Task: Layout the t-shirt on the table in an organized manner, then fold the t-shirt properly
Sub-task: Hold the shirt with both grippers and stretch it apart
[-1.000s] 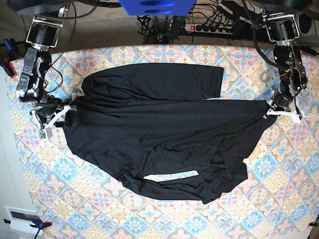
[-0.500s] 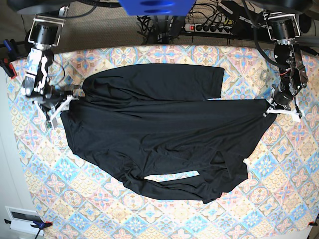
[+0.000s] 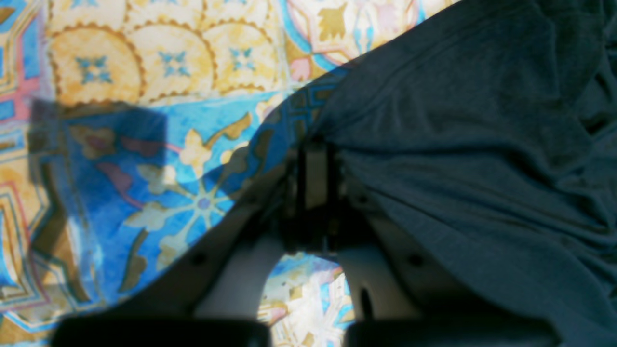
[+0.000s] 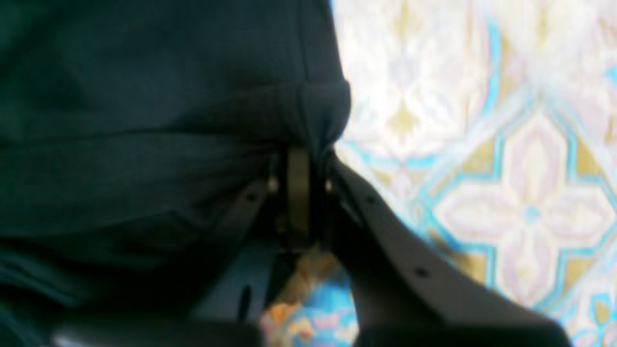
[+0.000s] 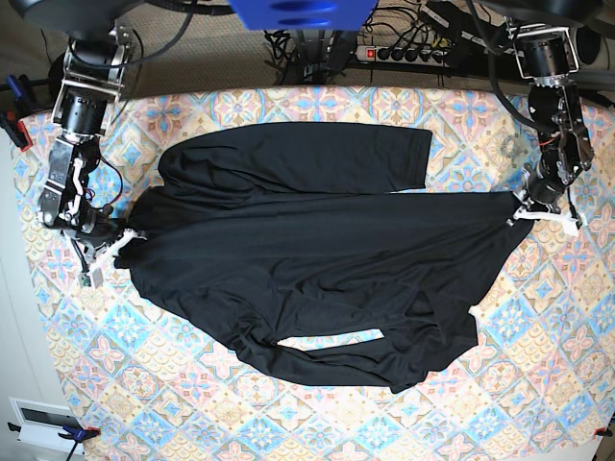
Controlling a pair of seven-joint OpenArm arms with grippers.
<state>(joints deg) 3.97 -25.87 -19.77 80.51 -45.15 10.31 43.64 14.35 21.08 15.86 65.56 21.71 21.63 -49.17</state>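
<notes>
The black t-shirt [image 5: 307, 240] lies spread across the patterned table [image 5: 538, 365], one sleeve folded over along the far side and wrinkled folds near the front hem. My left gripper [image 5: 527, 208] is shut on the shirt's right edge. In the left wrist view the left gripper [image 3: 315, 154] pinches the fabric [image 3: 482, 120] just above the cloth [image 3: 144, 144]. My right gripper [image 5: 120, 240] is shut on the shirt's left edge. In the right wrist view the right gripper [image 4: 300, 159] clamps a bunched corner of the fabric [image 4: 144, 120].
A power strip with cables [image 5: 404, 53] lies behind the table's far edge. A white box [image 5: 43, 423] sits off the front left corner. Clamps [image 5: 14, 125] hold the cloth at the left edge. A blue mount [image 5: 303, 12] hangs above the far side.
My right gripper, at the base view's left, went up toward the far side and has come back down toward the front, closing only now on the shirt's left edge. The left gripper has barely moved.
</notes>
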